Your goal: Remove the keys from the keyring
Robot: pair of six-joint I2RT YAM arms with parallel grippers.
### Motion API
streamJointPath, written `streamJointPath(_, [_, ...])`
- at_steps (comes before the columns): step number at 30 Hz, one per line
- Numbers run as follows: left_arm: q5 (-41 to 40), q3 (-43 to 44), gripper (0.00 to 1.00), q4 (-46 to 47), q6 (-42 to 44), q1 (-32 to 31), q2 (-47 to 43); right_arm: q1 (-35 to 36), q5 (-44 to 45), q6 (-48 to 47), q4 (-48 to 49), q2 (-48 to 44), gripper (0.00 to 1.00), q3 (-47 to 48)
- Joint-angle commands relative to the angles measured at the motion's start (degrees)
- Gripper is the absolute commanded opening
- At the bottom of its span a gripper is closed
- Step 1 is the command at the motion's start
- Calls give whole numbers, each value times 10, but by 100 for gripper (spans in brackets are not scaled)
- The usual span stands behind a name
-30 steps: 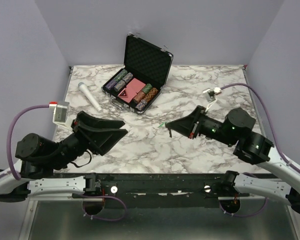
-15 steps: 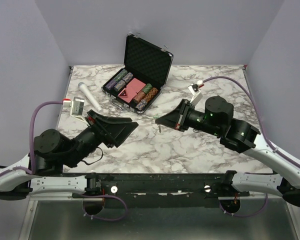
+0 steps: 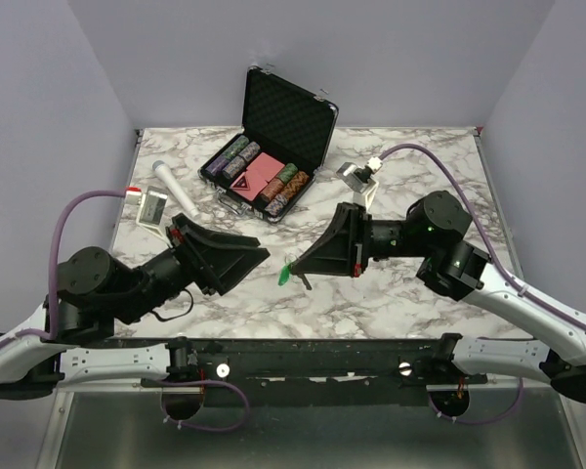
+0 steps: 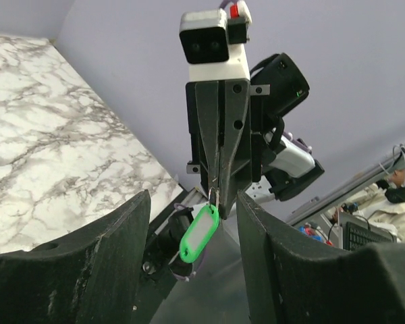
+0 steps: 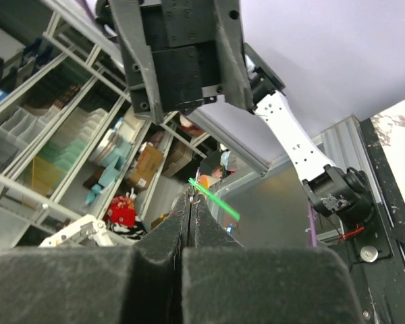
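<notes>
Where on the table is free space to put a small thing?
Bare marble: far right, between the chip case and the right wall, and the near strip. The middle is crowded: the open left gripper faces the right gripper, shut on the keyring with its green tag.

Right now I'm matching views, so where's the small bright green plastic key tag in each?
Top external: bright green plastic key tag centre, hanging from right gripper.
Left wrist: tag lower centre, hanging below that gripper.
Right wrist: tag centre, a thin sliver above the fingertips.
Shared landmark: the right gripper.
</notes>
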Motion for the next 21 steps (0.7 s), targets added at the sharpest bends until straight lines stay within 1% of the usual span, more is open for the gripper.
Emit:
streamJointPath(1, [84, -10, 61, 43, -5, 15, 12, 0, -58, -20, 52, 13, 1, 21])
streamJointPath(5, [123, -25, 61, 92, -1, 24, 20, 0, -67, -11, 67, 28, 1, 19])
streamJointPath(10, [153, -23, 59, 100, -5, 28, 41, 1, -57, -12, 81, 31, 1, 18])
streamJointPath(14, [133, -26, 56, 77, -16, 27, 37, 0, -57, -15, 86, 33, 1, 20])
streamJointPath(17, [128, -42, 53, 84, -23, 28, 27, 0, -56, -17, 86, 32, 1, 20])
streamJointPath(19, [128, -42, 50, 86, -25, 28, 26, 0, -55, -17, 86, 33, 1, 17])
streamJointPath(21, [132, -37, 43, 85, -24, 28, 32, 1, -52, -20, 86, 33, 1, 15])
